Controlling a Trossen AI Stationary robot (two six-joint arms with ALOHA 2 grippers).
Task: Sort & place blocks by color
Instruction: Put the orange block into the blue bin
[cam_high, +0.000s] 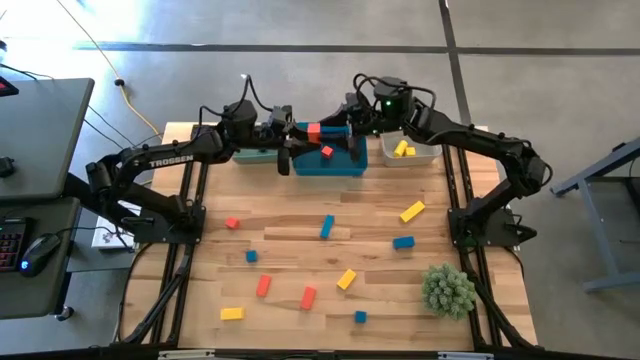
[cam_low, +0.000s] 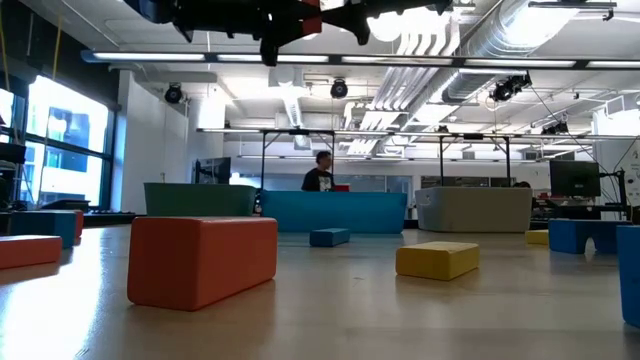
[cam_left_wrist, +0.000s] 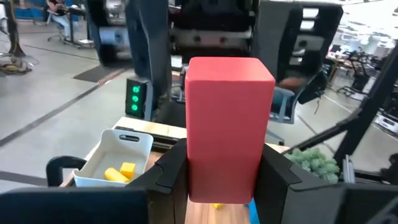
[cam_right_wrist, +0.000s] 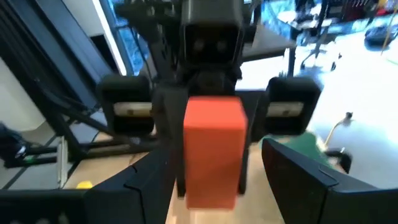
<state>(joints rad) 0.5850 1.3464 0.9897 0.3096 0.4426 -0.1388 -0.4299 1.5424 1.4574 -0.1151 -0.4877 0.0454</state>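
Observation:
A red block (cam_high: 313, 129) hangs in the air over the far edge of the blue bin (cam_high: 330, 165), with my left gripper (cam_high: 300, 135) shut on it. My right gripper (cam_high: 346, 130) faces it from the table's right, open. Its two fingers (cam_right_wrist: 292, 168) stand on either side of the block (cam_right_wrist: 212, 149), with a gap showing on one side. The teal bin (cam_high: 252, 156) lies partly under my left arm. The white bin (cam_high: 408, 152) holds yellow blocks. Another red block (cam_high: 327, 152) lies in the blue bin. My left gripper pinches the red block between its two fingers (cam_left_wrist: 171, 177), on two opposite sides near the end toward the wrist (cam_left_wrist: 202, 180). The fingers come level from the table's left. The block is lifted clear and sticks out past the fingertips toward my right gripper.
Loose red, yellow and blue blocks (cam_high: 327, 227) are scattered over the wooden table (cam_high: 300, 210), mostly in its near half. A spiky green plant (cam_high: 447, 290) stands at the near right. In the low view a person (cam_low: 320, 170) shows in the room behind the bins.

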